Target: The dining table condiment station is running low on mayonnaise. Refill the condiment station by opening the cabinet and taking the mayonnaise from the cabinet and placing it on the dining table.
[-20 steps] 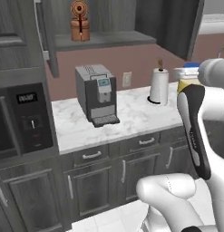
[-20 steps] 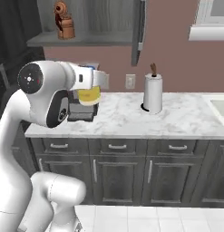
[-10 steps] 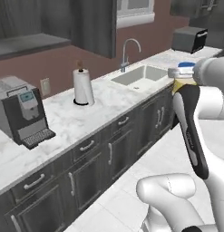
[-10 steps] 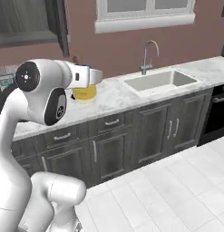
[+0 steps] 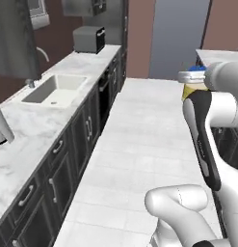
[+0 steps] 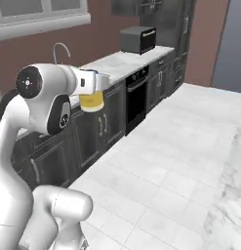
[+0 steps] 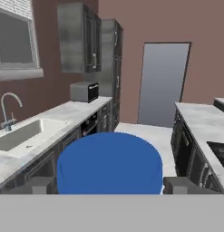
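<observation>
The mayonnaise [image 7: 109, 163] fills the lower middle of the hand view with its blue lid, and a dark fingertip stands on each side of it. My gripper [image 7: 109, 185] is shut on the jar. From the base views, the pale yellow jar [image 6: 91, 101] hangs under the white hand [image 6: 95, 84], high over the floor and apart from any counter. In the left base view the mayonnaise [image 5: 191, 90] sits at the right, held by the gripper [image 5: 192, 77]. A white marble top with grey veining, the dining table [image 6: 227, 195], shows at the lower right. The cabinet's open door shows at the upper left of the left base view.
A marble counter with a sink [image 5: 55, 89] and tap, then a dark toaster [image 5: 89, 39], runs along the left above dark drawer fronts and an oven [image 6: 136, 100]. Tall dark units [image 7: 109, 68] and a grey door [image 7: 161, 84] lie ahead. White tiled floor [image 5: 144, 125] stretches between.
The whole scene has swung: the coffee machine and paper towel slid out, the sink passed, and toaster, floor and door came in. The camera moved; the jar stays in the gripper.
</observation>
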### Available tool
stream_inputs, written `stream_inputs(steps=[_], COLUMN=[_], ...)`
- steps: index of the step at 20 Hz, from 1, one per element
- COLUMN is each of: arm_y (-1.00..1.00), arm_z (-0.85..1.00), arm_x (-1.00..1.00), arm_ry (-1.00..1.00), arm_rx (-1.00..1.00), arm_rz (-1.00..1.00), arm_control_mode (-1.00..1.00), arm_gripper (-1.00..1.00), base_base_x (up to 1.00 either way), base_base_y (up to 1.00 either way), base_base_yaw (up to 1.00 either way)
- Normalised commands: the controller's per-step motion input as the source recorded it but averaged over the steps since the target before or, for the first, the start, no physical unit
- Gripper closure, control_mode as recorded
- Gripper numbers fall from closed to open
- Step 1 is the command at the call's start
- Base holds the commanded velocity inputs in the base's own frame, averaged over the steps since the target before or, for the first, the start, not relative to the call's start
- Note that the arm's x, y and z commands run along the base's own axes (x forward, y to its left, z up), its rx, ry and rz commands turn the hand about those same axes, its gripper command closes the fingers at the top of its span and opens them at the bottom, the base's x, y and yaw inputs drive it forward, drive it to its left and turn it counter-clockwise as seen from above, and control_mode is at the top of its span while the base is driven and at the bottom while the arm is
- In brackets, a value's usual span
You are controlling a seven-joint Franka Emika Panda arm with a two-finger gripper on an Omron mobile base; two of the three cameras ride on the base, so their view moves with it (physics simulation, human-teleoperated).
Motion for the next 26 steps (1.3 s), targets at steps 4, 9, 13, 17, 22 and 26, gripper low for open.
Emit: stream_inputs(steps=[4,9,13,17,22,26], arm_y=[0.0,0.0,0.0,0.0,0.0,0.0], arm_z=[0.0,0.0,0.0,0.0,0.0,0.0], arm_x=[0.0,0.0,0.0,0.0,0.0,0.0], arm_ry=[0.0,0.0,0.0,0.0,0.0,0.0], arm_rx=[0.0,0.0,0.0,0.0,0.0,0.0], arm_rz=[0.0,0.0,0.0,0.0,0.0,0.0], arm_control_mode=[1.0,1.0,1.0,1.0,1.0,1.0], arm_gripper=[1.0,1.0,1.0,1.0,1.0,1.0], base_base_x=[0.0,0.0,0.0,0.0,-0.04,-0.28], base_base_y=[-0.09,0.03,0.14,0.14,0.0,0.0], base_base_yaw=[-0.77,-0.68,-0.69,-0.71,-0.77,-0.8])
